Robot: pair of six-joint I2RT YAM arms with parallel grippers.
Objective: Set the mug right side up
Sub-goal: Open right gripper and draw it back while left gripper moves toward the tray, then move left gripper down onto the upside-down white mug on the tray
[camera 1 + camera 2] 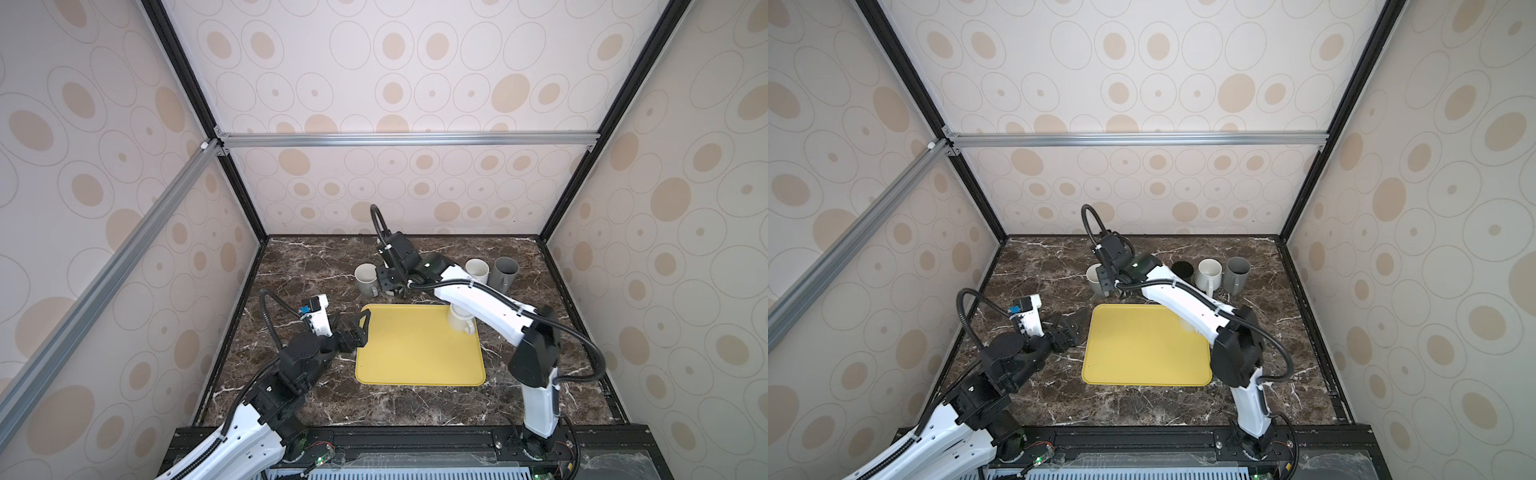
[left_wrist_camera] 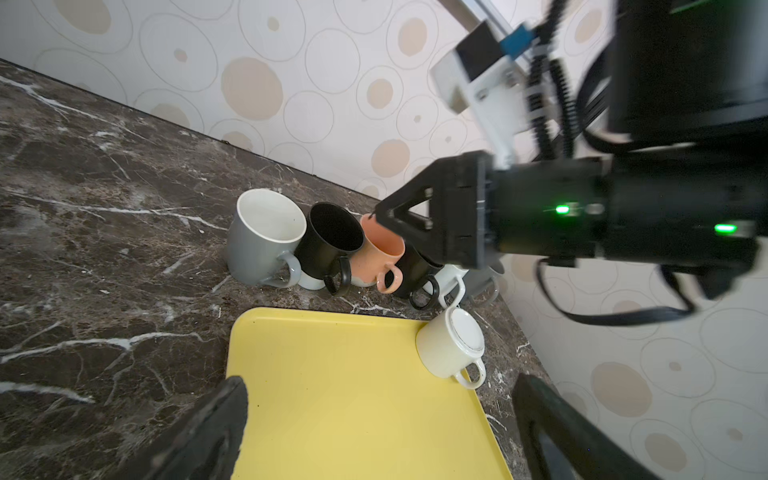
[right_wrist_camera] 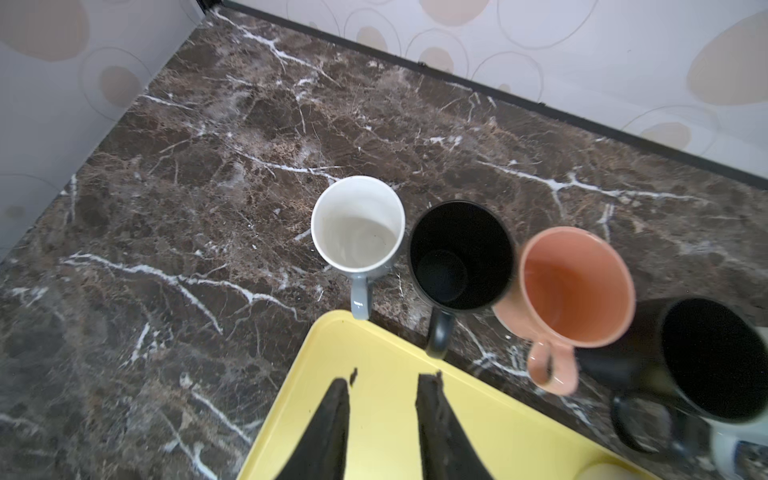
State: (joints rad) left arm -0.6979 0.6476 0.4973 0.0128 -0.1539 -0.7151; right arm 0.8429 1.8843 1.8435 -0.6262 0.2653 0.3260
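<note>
A yellow tray [image 1: 415, 357] lies flat on the dark marble table [image 1: 316, 266]. Beyond its far edge, a grey mug [image 3: 357, 224], black mug [image 3: 461, 253], pink mug [image 3: 577, 286] and second black mug [image 3: 715, 357] stand upright, side by side.

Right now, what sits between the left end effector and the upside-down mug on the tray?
Nothing but bare yellow tray between the left end effector and the upside-down mug, shown in the left wrist view.

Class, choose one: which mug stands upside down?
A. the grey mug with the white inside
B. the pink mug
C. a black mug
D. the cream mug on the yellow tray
D: the cream ceramic mug shows its flat base on top, mouth down on the yellow plastic tray.
</note>
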